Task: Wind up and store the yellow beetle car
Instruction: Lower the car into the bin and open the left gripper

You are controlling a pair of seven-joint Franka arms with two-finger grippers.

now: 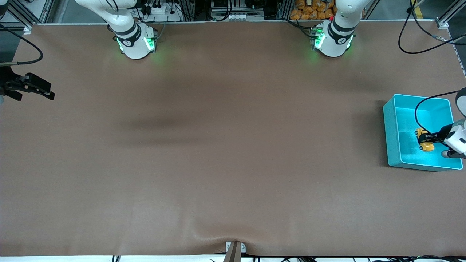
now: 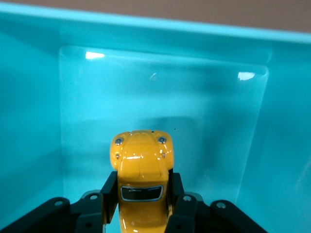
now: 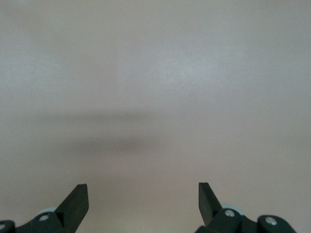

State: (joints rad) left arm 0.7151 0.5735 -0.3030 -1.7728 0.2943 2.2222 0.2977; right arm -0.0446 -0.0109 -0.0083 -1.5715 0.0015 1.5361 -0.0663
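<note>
Looking across the scene, you have the brown table as the largest thing, its cover running from one arm's end to the other. Next in size is the turquoise bin, which sits on the table at the left arm's end, nearer to the front camera than the left arm's base. Take this bin as your landmark.

Your left arm reaches over the bin from the table's edge, and the left gripper is down inside the bin's open top. In the left wrist view its jaws are clenched on the yellow beetle car, one black finger pressed against each side of the car's body, the rounded hood sticking out past the fingertips. The car is inside the bin, over the bin's floor; you cannot tell whether its wheels touch that floor.

Your right arm waits well apart from the bin, at the right arm's end of the table. The right gripper hangs over the table's edge there, its jaws released and spread wide, with only bare table cover showing between them in the right wrist view.
</note>
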